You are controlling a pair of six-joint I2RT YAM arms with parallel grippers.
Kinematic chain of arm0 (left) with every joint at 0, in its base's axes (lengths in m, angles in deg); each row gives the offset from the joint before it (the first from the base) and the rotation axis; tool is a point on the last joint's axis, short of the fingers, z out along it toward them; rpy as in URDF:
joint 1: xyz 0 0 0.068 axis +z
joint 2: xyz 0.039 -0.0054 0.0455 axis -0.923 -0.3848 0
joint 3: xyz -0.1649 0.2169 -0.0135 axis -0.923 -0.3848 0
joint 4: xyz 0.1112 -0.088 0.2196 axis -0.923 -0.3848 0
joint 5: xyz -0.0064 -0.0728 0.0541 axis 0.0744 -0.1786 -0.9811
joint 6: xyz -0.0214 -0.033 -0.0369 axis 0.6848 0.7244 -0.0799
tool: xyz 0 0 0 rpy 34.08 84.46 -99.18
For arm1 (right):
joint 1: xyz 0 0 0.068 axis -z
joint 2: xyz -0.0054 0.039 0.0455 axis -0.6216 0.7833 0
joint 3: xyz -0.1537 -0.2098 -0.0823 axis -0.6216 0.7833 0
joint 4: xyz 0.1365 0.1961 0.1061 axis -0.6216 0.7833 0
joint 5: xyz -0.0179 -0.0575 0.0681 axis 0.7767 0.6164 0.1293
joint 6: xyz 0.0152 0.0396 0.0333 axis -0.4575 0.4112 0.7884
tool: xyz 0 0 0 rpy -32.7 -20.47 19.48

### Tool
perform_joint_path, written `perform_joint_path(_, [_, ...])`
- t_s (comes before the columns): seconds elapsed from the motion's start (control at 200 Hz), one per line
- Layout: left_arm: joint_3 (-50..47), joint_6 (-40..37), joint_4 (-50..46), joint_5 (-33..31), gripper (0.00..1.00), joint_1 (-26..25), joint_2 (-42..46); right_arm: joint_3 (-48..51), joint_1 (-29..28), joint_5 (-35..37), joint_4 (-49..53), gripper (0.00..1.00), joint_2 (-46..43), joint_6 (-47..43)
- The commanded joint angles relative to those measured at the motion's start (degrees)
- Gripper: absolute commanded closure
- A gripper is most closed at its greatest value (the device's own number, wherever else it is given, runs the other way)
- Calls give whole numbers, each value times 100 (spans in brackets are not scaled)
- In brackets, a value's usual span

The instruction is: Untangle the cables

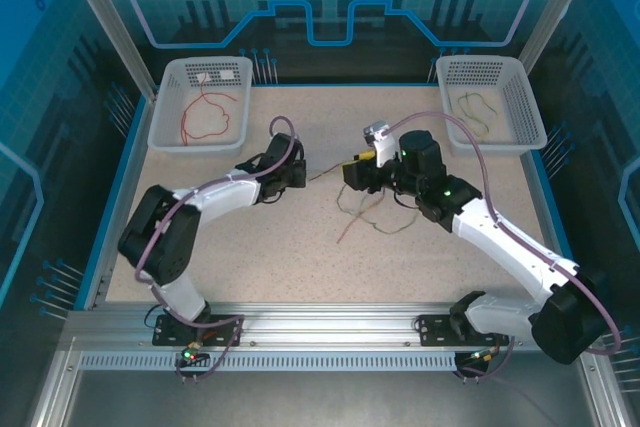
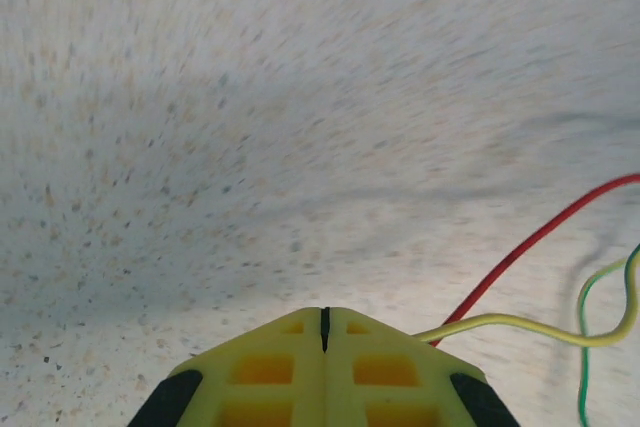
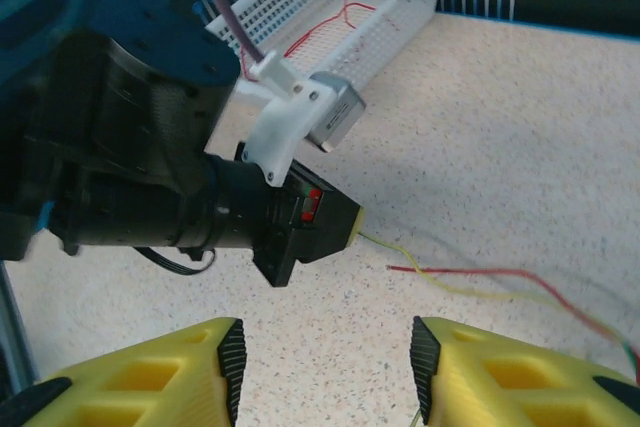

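Observation:
A loose tangle of thin red and yellow-green cables (image 1: 372, 213) lies on the table centre. My left gripper (image 1: 299, 174) is shut on a yellow-green cable (image 2: 520, 325) that leaves the right side of its closed jaws (image 2: 324, 319). A red cable (image 2: 540, 237) runs beside it, and a green strand (image 2: 584, 347) curls further right. My right gripper (image 1: 353, 175) faces the left one, open (image 3: 328, 372), with bare table between its fingers (image 3: 229, 367). Ahead of it, the left gripper's yellow tip (image 3: 352, 221) trails the yellow-green cable (image 3: 405, 255) over a red cable end (image 3: 450, 271).
A white basket (image 1: 166, 117) at the back left holds one red cable (image 1: 205, 119). A second white basket (image 1: 528, 107) at the back right holds olive cables (image 1: 478, 112). Blue walls border the speckled table.

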Motion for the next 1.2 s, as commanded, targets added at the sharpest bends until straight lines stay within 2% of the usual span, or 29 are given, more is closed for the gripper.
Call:
perform_joint_path(0.0, [-1, -417, -170, -233, 100, -151, 657, -345, -236, 14, 352, 48, 51, -1208])
perform_joint_path(0.105, [-35, -729, -70, 39, 100, -279, 1164, -148, -259, 49, 23, 32, -32, -1865])
perform_joint_path(0.2, [6, -1108, -10, 211, 100, -467, 1535, 101, -350, 73, -445, 26, -78, -2611])
perform_joint_path(0.275, [56, -1277, -24, 361, 100, -542, 1760, 356, -350, 133, -1014, 11, -64, -2960])
perform_joint_path(0.395, [112, -1415, -73, 669, 100, -578, 1959, 247, -347, -27, -1240, 9, 254, -3568])
perform_joint_path(0.58, [158, -1468, -184, 705, 100, -693, 2078, -316, -422, -53, -1178, 10, 993, -4201])
perform_joint_path(0.665, [117, -1470, -125, 709, 100, -754, 2159, -575, -427, 87, -1152, 16, 1303, -4408])
perform_joint_path(0.725, [88, -1459, -81, 714, 100, -781, 2206, -822, -406, 111, -950, 26, 1493, -4507])
perform_joint_path(0.765, [88, -1455, -84, 699, 100, -798, 2226, -956, -379, -34, -814, 40, 1583, -4579])
perform_joint_path(0.82, [96, -1458, -105, 680, 100, -806, 2252, -1111, -362, -177, -673, 65, 1666, -4599])
perform_joint_path(0.961, [35, -1446, -13, 635, 100, -810, 2357, -1344, -356, -366, -305, 100, 1784, -4616])
perform_joint_path(1.091, [1, -1429, 52, 488, 100, -815, 2412, -1133, -343, -425, -562, 100, 1648, -4439])
perform_joint_path(1.146, [-87, -1406, 189, 422, 65, -810, 2507, -1093, -308, -386, -624, 100, 1595, -4266])
perform_joint_path(1.196, [-234, -1354, 386, 320, 60, -805, 2637, -1088, -242, -414, -654, 100, 1557, -4077])
